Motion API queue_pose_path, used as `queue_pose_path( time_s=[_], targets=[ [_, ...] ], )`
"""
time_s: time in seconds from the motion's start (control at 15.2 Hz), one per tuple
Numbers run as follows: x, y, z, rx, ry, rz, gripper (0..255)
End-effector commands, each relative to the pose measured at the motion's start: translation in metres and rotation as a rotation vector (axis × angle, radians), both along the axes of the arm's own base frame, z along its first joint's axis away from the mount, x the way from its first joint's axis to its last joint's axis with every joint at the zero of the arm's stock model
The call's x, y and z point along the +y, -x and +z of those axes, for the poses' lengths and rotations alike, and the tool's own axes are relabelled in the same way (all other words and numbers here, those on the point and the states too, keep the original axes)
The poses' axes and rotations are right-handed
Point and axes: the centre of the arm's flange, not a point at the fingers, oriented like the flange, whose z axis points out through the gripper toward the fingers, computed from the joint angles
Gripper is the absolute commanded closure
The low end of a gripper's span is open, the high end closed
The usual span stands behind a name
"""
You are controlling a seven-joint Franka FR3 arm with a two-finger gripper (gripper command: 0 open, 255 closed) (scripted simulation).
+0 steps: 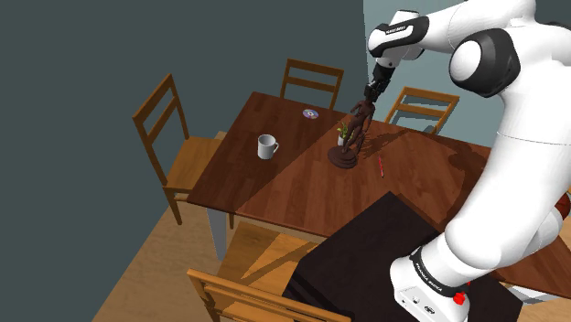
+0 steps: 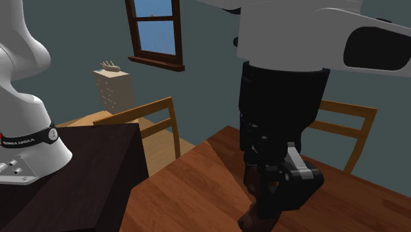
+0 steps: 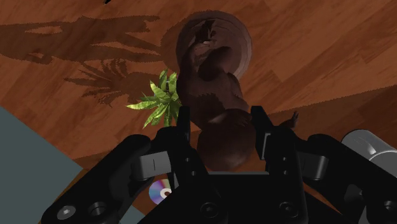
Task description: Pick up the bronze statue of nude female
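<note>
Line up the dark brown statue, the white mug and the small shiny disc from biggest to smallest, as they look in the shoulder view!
Largest: the dark brown statue, clearly the tallest.
Next: the white mug.
Smallest: the small shiny disc, lying flat and farther back, so distance shrinks it a little.

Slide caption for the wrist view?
Open tool over the dark brown statue on the wooden table, a small green plant beside it.

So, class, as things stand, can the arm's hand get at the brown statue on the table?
Probably yes. The hand is right over the statue, its fingers look open, one on either side, and the small plant beside it sits outside their gap.
</note>
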Motion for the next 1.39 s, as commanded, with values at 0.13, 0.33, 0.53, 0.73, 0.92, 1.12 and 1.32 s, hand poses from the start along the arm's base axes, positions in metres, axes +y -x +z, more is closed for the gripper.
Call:
queue_pose_path(
  time_s=[0.13, 0.33, 0.53, 0.73, 0.92, 1.12, 1.32],
  targets=[
    [0.000, 0.000, -0.001, 0.001, -0.001, 0.000, 255],
    [0.000, 0.000, 0.004, 0.001, -0.001, 0.000, 255],
    [0.000, 0.000, 0.020, 0.001, -0.001, 0.000, 255],
    [0.000, 0.000, 0.036, 0.001, -0.001, 0.000, 255],
    [0.000, 0.000, 0.052, 0.001, -0.001, 0.000, 255],
    [0.000, 0.000, 0.068, 0.001, -0.001, 0.000, 255],
    [0.000, 0.000, 0.079, 0.001, -0.001, 0.000, 255]
  ],
)
